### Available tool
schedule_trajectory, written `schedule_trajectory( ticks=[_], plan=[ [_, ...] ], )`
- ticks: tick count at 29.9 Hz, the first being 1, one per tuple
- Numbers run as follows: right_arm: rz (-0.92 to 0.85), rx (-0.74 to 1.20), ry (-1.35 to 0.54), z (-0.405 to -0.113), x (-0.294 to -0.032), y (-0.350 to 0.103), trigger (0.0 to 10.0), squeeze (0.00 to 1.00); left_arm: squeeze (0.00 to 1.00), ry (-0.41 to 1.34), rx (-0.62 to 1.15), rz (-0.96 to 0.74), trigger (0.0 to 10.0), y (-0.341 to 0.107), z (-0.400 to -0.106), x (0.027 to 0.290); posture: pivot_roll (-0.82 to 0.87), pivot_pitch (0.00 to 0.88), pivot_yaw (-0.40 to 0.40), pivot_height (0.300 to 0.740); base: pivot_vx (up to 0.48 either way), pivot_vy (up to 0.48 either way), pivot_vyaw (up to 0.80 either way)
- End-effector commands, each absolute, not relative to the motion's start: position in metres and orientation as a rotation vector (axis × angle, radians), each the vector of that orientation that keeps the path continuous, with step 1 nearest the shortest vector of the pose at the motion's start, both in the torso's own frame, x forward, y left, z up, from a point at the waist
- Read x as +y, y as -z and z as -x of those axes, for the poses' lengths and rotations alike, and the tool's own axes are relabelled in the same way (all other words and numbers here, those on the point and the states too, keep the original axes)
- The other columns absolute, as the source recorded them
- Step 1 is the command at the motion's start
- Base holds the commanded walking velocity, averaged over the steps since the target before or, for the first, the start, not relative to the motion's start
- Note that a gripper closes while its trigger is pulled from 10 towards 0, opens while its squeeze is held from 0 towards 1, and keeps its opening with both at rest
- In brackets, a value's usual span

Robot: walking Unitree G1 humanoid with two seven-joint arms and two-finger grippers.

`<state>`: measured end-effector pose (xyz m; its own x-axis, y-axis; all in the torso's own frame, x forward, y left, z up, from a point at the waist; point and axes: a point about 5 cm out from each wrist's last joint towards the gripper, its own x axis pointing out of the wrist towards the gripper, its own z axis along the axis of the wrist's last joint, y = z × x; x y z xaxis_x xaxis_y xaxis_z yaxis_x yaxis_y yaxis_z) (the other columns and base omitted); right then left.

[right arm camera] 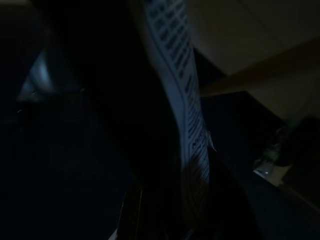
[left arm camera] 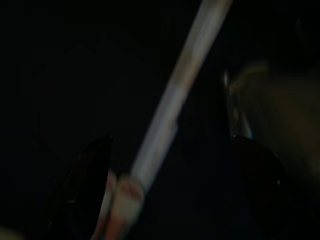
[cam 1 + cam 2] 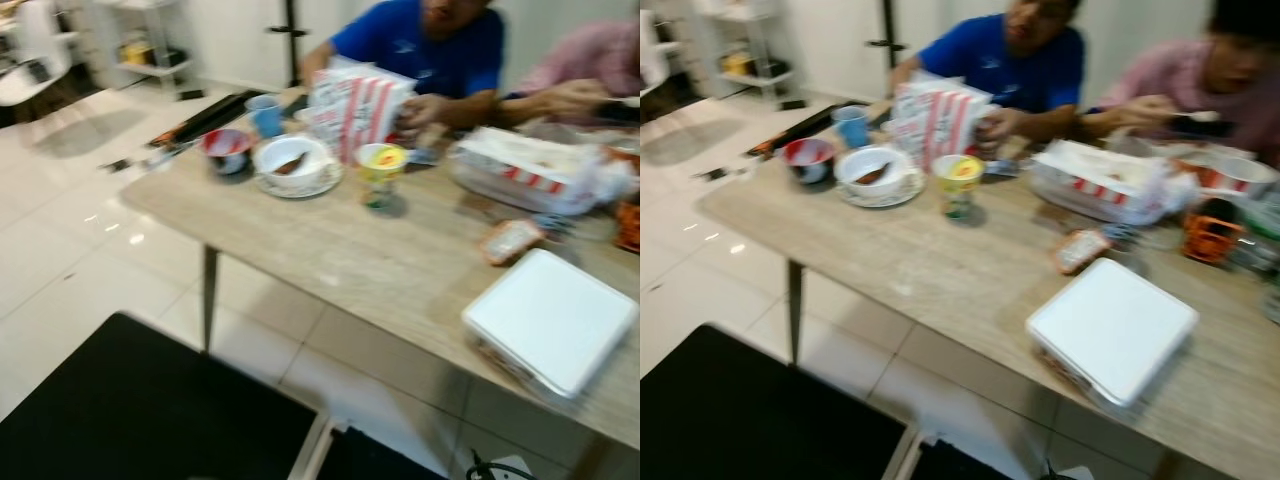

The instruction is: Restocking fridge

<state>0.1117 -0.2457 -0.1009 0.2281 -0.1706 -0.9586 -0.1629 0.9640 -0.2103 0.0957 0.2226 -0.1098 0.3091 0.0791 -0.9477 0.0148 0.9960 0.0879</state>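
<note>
A wooden table (image 3: 400, 260) stands before me with food on it; the head views are blurred. Near its front right edge lies a flat white box (image 3: 550, 320). Further back are a red-and-white striped bag (image 3: 355, 105), a cup with a yellow lid (image 3: 381, 165), a white bowl on a plate (image 3: 292, 160), a red bowl (image 3: 227, 150) and a blue cup (image 3: 266, 115). The left wrist view is very dark: my left gripper (image 2: 172, 190) hangs with its two black fingers (image 2: 90, 185) apart and a pale bar crossing between them. The right wrist view is dark, with a pale gridded strip (image 1: 185, 115).
Two people sit at the table's far side, one in a blue shirt (image 3: 430, 45), one in pink (image 3: 1200, 80). A small snack packet (image 3: 510, 240) and a white red-striped wrapper (image 3: 530, 170) lie at the right. A black surface (image 3: 150, 410) is close below me. White tiled floor stretches left.
</note>
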Motion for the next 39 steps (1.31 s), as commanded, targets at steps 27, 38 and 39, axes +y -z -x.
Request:
schedule_trajectory(
  ticks=[27,38,39],
  plan=[
    [0.281,1.356,-0.037,-0.106,-0.237,0.105,10.0,0.0,0.0,0.068,1.278,-0.088,10.0,0.115,-0.09,0.201,-0.03,0.023,0.013,0.74,0.0,0.0,-0.79],
    [0.284,1.359,-0.065,-0.105,-0.231,0.106,10.0,0.0,0.0,0.154,1.264,-0.19,10.0,0.114,-0.093,0.197,-0.01,0.024,0.017,0.74,0.0,0.0,-0.79],
    [0.283,1.355,-0.066,-0.106,-0.23,0.106,10.0,0.0,0.0,0.158,1.266,-0.204,10.0,0.115,-0.093,0.197,-0.01,0.024,0.017,0.74,0.0,0.0,-0.79]
  ],
)
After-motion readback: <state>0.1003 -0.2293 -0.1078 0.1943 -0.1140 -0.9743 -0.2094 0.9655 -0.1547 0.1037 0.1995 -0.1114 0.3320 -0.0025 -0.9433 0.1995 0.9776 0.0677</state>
